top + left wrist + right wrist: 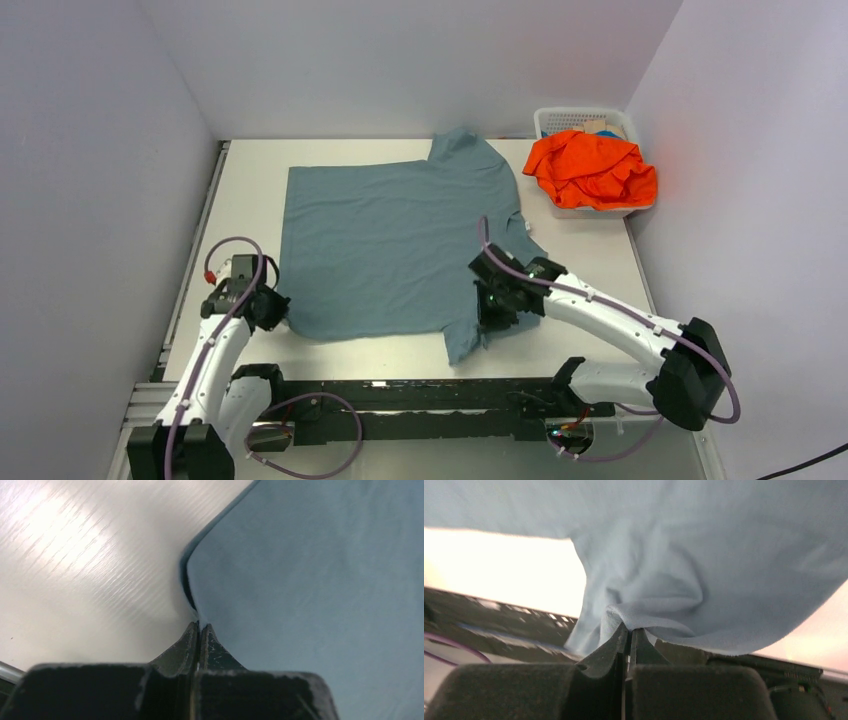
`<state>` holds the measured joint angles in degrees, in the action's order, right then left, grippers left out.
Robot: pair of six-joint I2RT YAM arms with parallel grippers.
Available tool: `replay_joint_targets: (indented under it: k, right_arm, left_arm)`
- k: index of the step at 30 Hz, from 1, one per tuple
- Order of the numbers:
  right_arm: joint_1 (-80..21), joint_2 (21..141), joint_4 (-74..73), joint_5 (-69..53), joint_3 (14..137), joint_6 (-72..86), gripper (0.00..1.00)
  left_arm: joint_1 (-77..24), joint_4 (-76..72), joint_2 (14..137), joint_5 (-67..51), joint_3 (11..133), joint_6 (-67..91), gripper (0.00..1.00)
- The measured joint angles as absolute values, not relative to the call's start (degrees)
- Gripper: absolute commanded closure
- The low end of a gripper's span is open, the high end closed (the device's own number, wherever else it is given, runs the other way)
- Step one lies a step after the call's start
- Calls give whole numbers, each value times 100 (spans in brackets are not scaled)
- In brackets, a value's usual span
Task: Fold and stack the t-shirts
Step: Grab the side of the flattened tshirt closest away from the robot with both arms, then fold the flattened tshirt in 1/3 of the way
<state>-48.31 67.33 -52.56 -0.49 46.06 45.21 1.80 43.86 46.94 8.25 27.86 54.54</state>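
Observation:
The slate blue-grey t-shirt [390, 240] lies spread flat on the table, its collar toward the right. My left gripper [275, 310] is shut on the shirt's near left corner; in the left wrist view [200, 626] the pinched hem [192, 595] curls up from the table. My right gripper [492, 312] is shut on the cloth by the near right sleeve; in the right wrist view [629, 630] a bunched fold [644, 615] hangs from the fingertips. The orange t-shirt [592, 170] lies crumpled in the basket.
The white mesh basket [570, 118] stands at the far right corner against the wall. The black frame rail [420, 392] runs along the table's near edge. Bare white table [590, 262] shows right of the blue shirt.

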Motion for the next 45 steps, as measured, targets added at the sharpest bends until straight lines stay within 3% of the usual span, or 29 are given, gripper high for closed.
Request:
replay_joint_targets:
  k: [15, 40, 41, 43, 45]
  right_arm:
    - [-3114, 7765, -4064, 709, 6001, 3529, 100]
    - [-2383, 8536, -2775, 1013, 6818, 1638, 100]
    - [-2351, 8615, -2735, 1007, 6869, 1597, 100]
    - [-2270, 8847, -2602, 939, 6991, 1498, 100]
    - [-2215, 9059, -2504, 886, 7074, 1446, 99]
  left_arm:
    - [196, 3566, 6416, 843, 3964, 5474, 100]
    - [589, 3026, 7402, 888, 4775, 5319, 100]
    - [589, 2995, 7478, 891, 4821, 5310, 99]
    - [591, 2941, 7640, 893, 4928, 5301, 87]
    - [593, 2902, 7819, 897, 5024, 5288, 56]
